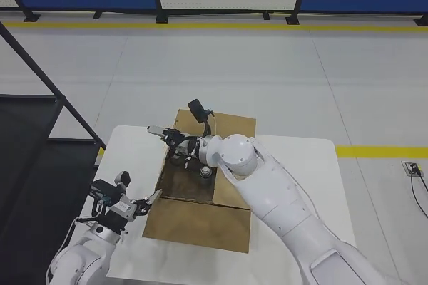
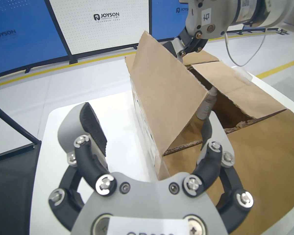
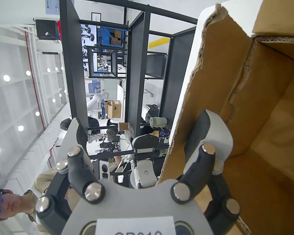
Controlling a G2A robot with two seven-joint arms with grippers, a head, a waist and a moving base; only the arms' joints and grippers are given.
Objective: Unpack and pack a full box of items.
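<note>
Near-left on the worktop (image 1: 132, 153), the left gripper (image 1: 144, 201) hangs just beside the near-left corner of the cardboard box (image 1: 200, 222). Its jaws are released and hold nothing.

Box sits mid-worktop, open at the top. Near flap folded outward and lying flat toward the near edge. Left flap (image 2: 161, 86) stands up, tilted.

Right gripper (image 3: 142, 121) is at the far end of that left flap, the arm coming across the box from the near right. Jaws spread wide and straddling the flap: one finger (image 3: 208, 133) inside the box against the flap's inner face, the other finger (image 3: 77, 133) outside it. Not clenched on the cardboard.

Inside the box, toward the middle, a small white-capped bottle (image 1: 205, 171) stands on the floor, closer to the box's right side. Far part of the box interior mostly hidden under the right arm.
</note>
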